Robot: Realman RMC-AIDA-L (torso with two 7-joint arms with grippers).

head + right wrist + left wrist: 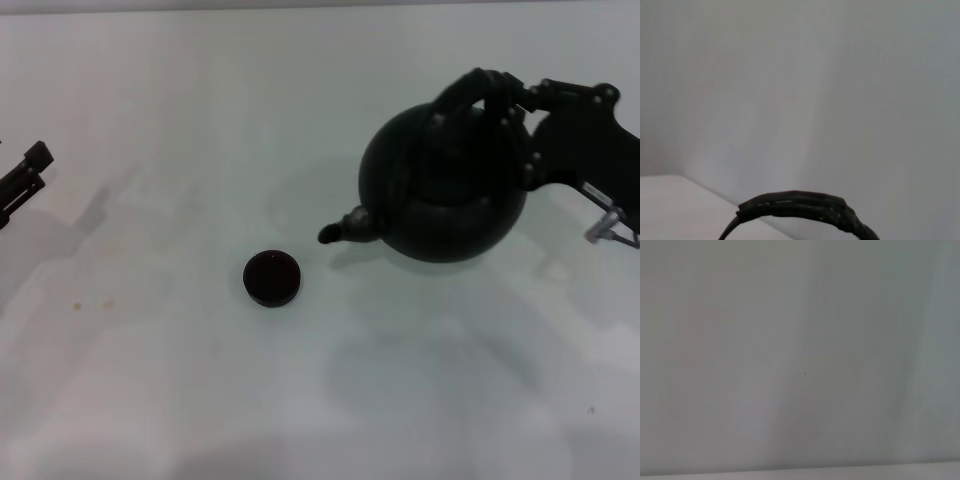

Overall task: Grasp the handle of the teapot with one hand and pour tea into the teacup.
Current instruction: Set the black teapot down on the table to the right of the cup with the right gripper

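Note:
The round black teapot (445, 190) is at the right of the head view, its short spout (345, 226) pointing left toward the teacup (272, 278). That small dark cup stands on the white table, a little left of and nearer than the spout tip. My right gripper (503, 97) comes in from the right and is shut on the arched black handle (468, 95) at its top. The pot's faint shadow lies apart from it on the table. In the right wrist view only the ribbed handle (800, 206) shows. My left gripper (24, 176) is parked at the far left edge.
The white table (160, 380) spreads all around the cup and pot. The left wrist view shows only bare pale surface (800, 360). The right arm's black body (590, 150) and a metal fitting (610, 225) sit at the right edge.

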